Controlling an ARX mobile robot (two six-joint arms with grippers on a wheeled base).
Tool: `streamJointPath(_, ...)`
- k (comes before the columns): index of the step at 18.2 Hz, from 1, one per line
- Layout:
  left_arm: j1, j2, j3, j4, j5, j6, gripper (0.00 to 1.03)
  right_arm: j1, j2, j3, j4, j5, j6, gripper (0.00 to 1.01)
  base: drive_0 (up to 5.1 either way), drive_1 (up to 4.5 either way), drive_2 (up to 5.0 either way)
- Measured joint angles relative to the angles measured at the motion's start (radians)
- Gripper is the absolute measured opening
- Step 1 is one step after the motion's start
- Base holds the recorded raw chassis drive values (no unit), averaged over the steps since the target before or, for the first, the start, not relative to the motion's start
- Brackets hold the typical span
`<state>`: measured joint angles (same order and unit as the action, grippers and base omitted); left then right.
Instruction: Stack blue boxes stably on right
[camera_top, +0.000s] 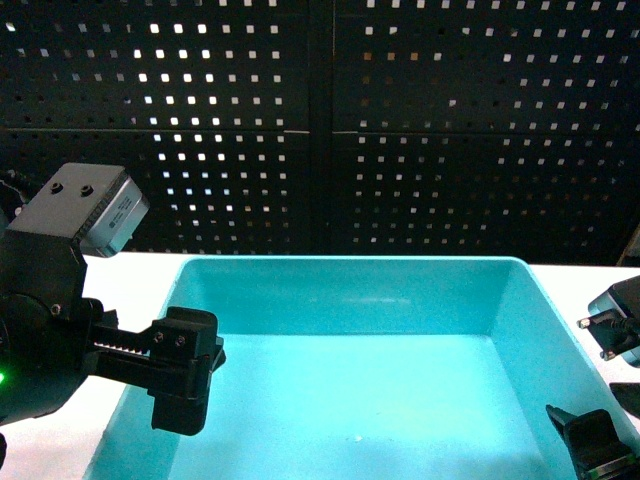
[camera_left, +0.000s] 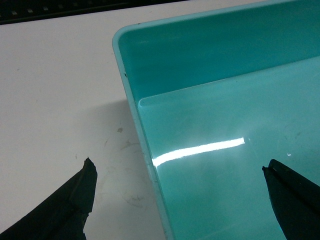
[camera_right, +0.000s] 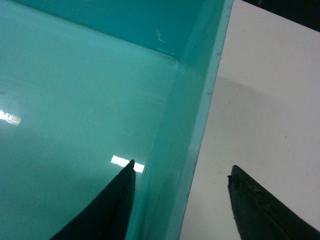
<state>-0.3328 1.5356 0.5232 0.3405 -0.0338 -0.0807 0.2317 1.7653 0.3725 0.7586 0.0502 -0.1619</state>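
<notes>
Two end effectors are mine, and the left is spread wide while the right is half closed and closing, with nothing in them. My left end effector (camera_left: 180, 192) has one finger over the white counter (camera_left: 55, 90) and the other finger over the inside of the blue box (camera_top: 350, 400), so the box's left wall runs between my fingers. My right end effector (camera_right: 182, 200) sits the same way on the other side: one finger over the shiny floor of the box, one finger out over the counter, and the right wall in between. I can't tell if any finger touches the plastic yet.

The blue box is right under and in front of me, sitting flat on the counter. It has nothing inside. Past its far wall is a bit more counter, then a black wall with little square holes (camera_top: 400, 120).

I think the job is only starting. I see just this one box, and it is not on top of another one. I need to pinch both walls, lift it, and set it on the stack to my right. I can't see that stack here.
</notes>
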Motion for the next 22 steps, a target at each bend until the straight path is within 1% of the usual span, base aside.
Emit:
streamJointPath(2, -0.006, 0.000, -0.002, -0.016, -0.003, -0.010, 0.98, 0.010, 0.000, -0.005, 0.007, 0.005, 0.001, 0.41, 0.0, 0.00, 0.0)
streamJointPath(3, -0.013, 0.000, -0.004, -0.027, -0.009, -0.026, 0.98, 0.015, 0.000, -0.010, 0.012, 0.006, 0.001, 0.32, 0.0, 0.00, 0.0)
streamJointPath(4, -0.028, 0.001, -0.011, -0.046, -0.033, -0.049, 0.98, 0.018, 0.002, -0.017, 0.026, 0.009, 0.034, 0.22, 0.0, 0.00, 0.0)
streamJointPath(5, -0.043, 0.003, -0.018, -0.073, -0.045, -0.084, 0.98, 0.025, 0.002, -0.020, 0.032, 0.002, 0.087, 0.15, 0.0, 0.00, 0.0)
streamJointPath(6, -0.063, 0.020, -0.034, -0.083, -0.068, -0.135, 0.98, 0.032, 0.002, -0.033, 0.051, 0.000, 0.147, 0.08, 0.0, 0.00, 0.0)
streamJointPath(7, -0.072, 0.030, -0.043, -0.079, -0.080, -0.161, 0.98, 0.038, 0.001, -0.047, 0.064, 0.003, 0.172, 0.08, 0.0, 0.00, 0.0)
streamJointPath(9, -0.074, 0.041, -0.056, -0.073, -0.080, -0.197, 0.98, 0.043, 0.001, -0.069, 0.092, 0.013, 0.186, 0.08, 0.0, 0.00, 0.0)
streamJointPath(12, -0.053, 0.070, -0.080, -0.032, -0.097, -0.212, 0.98, 0.051, 0.007, -0.099, 0.138, 0.021, 0.190, 0.07, 0.0, 0.00, 0.0)
streamJointPath(13, -0.047, 0.070, -0.082, -0.037, -0.100, -0.219, 0.95, 0.057, 0.008, -0.106, 0.150, 0.028, 0.190, 0.07, 0.0, 0.00, 0.0)
streamJointPath(15, -0.050, 0.069, -0.084, -0.042, -0.109, -0.227, 0.77, 0.060, 0.015, -0.115, 0.170, 0.032, 0.190, 0.07, 0.0, 0.00, 0.0)
streamJointPath(17, -0.071, 0.066, -0.084, -0.045, -0.121, -0.229, 0.57, 0.064, 0.027, -0.121, 0.192, 0.040, 0.189, 0.07, 0.0, 0.00, 0.0)
streamJointPath(19, -0.084, 0.065, -0.084, -0.052, -0.130, -0.233, 0.35, 0.076, 0.029, -0.126, 0.201, 0.054, 0.189, 0.07, 0.0, 0.00, 0.0)
streamJointPath(20, -0.090, 0.065, -0.084, -0.047, -0.143, -0.234, 0.23, 0.079, 0.028, -0.128, 0.200, 0.056, 0.190, 0.07, 0.0, 0.00, 0.0)
streamJointPath(21, -0.094, 0.061, -0.087, -0.031, -0.145, -0.234, 0.08, 0.085, 0.024, -0.131, 0.206, 0.058, 0.193, 0.07, 0.0, 0.00, 0.0)
streamJointPath(22, -0.099, 0.059, -0.089, -0.029, -0.151, -0.236, 0.03, 0.085, 0.019, -0.132, 0.203, 0.058, 0.196, 0.07, 0.0, 0.00, 0.0)
